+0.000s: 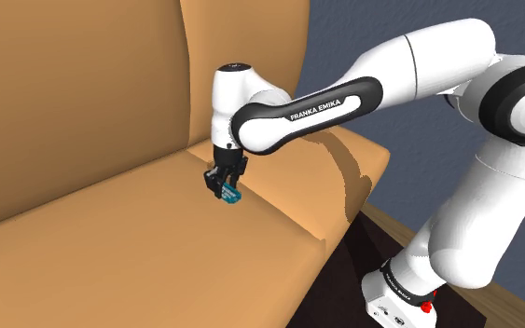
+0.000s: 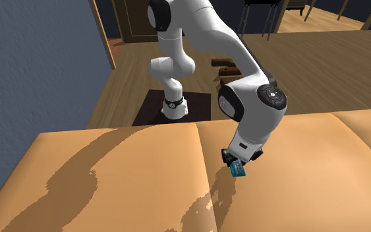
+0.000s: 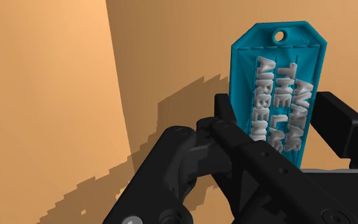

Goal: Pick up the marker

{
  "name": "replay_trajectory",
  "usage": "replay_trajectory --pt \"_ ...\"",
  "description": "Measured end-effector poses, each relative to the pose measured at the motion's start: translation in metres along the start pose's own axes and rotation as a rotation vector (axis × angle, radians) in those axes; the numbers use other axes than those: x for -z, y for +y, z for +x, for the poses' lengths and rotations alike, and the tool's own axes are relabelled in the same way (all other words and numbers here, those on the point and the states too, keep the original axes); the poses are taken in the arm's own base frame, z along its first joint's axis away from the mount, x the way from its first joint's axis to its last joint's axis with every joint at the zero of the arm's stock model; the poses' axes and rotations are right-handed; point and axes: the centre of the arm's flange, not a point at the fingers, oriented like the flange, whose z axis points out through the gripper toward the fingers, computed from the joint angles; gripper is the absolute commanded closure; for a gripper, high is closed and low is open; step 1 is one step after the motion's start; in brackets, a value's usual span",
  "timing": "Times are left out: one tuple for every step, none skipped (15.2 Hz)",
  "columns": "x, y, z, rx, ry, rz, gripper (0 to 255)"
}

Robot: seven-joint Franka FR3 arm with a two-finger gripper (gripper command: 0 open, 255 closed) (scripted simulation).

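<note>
**Item: marker** (image 3: pixel 276 95). It is showing as a flat teal tag with raised pale lettering (image 3: pixel 279 102) and a hole (image 3: pixel 279 35) at its free end. The gripper (image 3: pixel 279 127) is clamping it, one black finger pressing each narrow edge. About half its length is sticking out past the fingertips.

**Location:** the marker is hanging at the fingertips just over the tan sofa seat (image 1: pixel 111 252), near the crease under the backrest (image 1: pixel 64 93). The shoulder view is placing it at (image 1: pixel 229 195) beneath the gripper (image 1: pixel 225 179). The second exterior view is placing it at (image 2: pixel 238 169), beside a cushion seam (image 2: pixel 203 165).

**Room for moving:** open seat is stretching away on both sides. The backrest is rising close behind the gripper, and the seat's front edge is facing the stand (image 1: pixel 395 298).

**Hard to make out:**
- The fingers are covering the marker's lower half and part of the lettering.
- Contact between the marker and the seat cannot be told.
- The arm (image 2: pixel 253 109) is casting a broad shadow over the cushions.

**Surroundings:**
- The stand is sitting on a dark mat (image 2: pixel 151 109) on the wooden floor (image 2: pixel 309 72).
- A blue-grey wall (image 2: pixel 26 66) is bordering the sofa.
- Dark furniture legs (image 2: pixel 263 16) are running off the second exterior view's top edge.
</note>
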Motion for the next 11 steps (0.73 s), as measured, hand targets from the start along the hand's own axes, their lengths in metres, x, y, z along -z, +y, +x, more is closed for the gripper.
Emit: replay_trajectory --pt "0.005 0.0 0.0 0.0 0.0 0.0 255" --pt "0.01 0.001 0.001 0.0 0.0 0.0 255" --pt "0.015 0.001 0.001 0.0 0.0 0.0 255" --pt "0.02 0.001 0.001 0.0 0.0 0.0 255" --pt "0.026 0.001 0.0 0.0 0.0 0.0 255" --pt "0.031 0.001 -0.001 0.0 0.0 0.0 255" --pt "0.036 0.001 -0.001 0.0 0.0 0.0 255" --pt "0.042 0.001 -0.002 0.0 0.0 0.0 255" --pt "0.047 0.001 -0.003 0.0 0.0 0.0 255" --pt "0.052 0.001 -0.003 0.0 0.0 0.0 255" --pt "0.055 0.001 -0.003 0.0 0.0 0.0 255"
